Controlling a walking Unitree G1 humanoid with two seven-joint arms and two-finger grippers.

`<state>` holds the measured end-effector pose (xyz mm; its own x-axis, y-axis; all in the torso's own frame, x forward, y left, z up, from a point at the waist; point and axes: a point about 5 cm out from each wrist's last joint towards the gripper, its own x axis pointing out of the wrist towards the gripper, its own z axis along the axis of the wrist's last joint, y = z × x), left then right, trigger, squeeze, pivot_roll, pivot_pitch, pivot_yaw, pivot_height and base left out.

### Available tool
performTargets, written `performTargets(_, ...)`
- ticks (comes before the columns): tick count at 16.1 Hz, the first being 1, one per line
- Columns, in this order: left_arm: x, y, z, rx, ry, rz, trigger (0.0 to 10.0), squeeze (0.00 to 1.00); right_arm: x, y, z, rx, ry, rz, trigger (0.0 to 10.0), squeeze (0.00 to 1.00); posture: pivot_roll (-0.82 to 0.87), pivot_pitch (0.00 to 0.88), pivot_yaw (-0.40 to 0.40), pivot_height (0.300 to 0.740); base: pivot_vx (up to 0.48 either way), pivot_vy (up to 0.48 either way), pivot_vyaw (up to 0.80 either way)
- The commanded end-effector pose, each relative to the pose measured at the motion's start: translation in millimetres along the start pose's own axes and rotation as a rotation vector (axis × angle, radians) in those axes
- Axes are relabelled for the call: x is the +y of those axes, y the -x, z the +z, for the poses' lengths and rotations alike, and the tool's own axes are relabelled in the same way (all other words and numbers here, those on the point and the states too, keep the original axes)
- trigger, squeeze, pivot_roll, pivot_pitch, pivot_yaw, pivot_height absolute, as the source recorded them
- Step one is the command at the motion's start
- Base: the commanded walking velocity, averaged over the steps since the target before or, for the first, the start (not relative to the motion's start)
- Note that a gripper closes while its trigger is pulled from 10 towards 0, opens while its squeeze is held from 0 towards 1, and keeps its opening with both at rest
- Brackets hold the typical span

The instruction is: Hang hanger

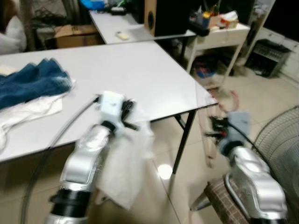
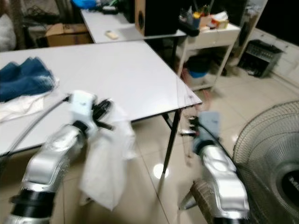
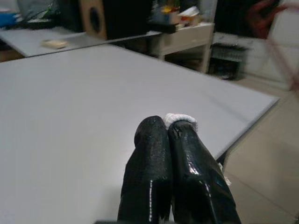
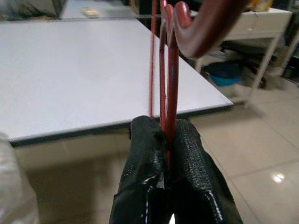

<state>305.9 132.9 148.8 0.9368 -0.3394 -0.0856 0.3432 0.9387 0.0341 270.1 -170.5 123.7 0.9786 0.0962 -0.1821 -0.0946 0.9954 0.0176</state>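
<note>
My right gripper (image 4: 163, 128) is shut on the thin red wires of a red hanger (image 4: 170, 70), which rises from the fingers toward its curved red part. Seen from the head, that gripper (image 1: 217, 128) is low beside the white table's right corner, and the hanger (image 1: 230, 100) is a faint red blur above it. My left gripper (image 1: 126, 114) is at the table's front edge, shut on a white garment (image 1: 126, 163) that hangs below the tabletop. A bit of white fabric (image 3: 181, 119) pokes out between the black fingertips.
The white table (image 1: 140, 74) carries blue jeans (image 1: 32, 81) and a white cloth (image 1: 28, 109) at its left. A floor fan (image 1: 280, 140) stands at the right. Behind are a second table, a wooden speaker (image 1: 152, 16) and a white side table (image 1: 219, 37).
</note>
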Motion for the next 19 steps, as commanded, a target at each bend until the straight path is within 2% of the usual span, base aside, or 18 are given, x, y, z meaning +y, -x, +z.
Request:
performTargets(1,-7.6,-3.4,6.2,-0.028,-0.003,-0.021,10.0,0.0,-9.1,1.3,2.5,-0.007,0.018,-0.029,10.0,0.0,-0.14,0.0,-0.024,0.74,0.304,0.0,0.0)
performTargets(13,-3.7,-1.4,5.3,-0.022,-0.022,-0.01,10.0,0.0,-6.4,-0.9,0.4,0.0,0.011,-0.017,10.0,0.0,-0.13,0.0,-0.022,0.74,0.3,0.0,0.0)
performTargets(14,-3.6,-2.8,6.1,-0.025,-0.022,-0.011,10.0,0.0,-6.2,-0.7,0.9,0.011,0.056,-0.005,10.0,0.0,-0.14,0.0,-0.019,0.74,0.296,0.0,0.41)
performTargets(16,-4.7,-4.9,7.0,-0.029,-0.023,-0.015,10.0,0.0,-6.1,-1.4,0.7,0.016,0.087,-0.001,10.0,0.0,-0.14,0.0,-0.016,0.74,0.296,0.0,0.61)
performTargets(19,-7.0,-11.9,12.9,-0.049,-0.026,-0.038,10.0,0.0,-11.2,-0.5,7.1,-0.022,0.052,-0.019,10.0,0.0,-0.16,0.0,-0.011,0.74,0.298,0.0,0.27)
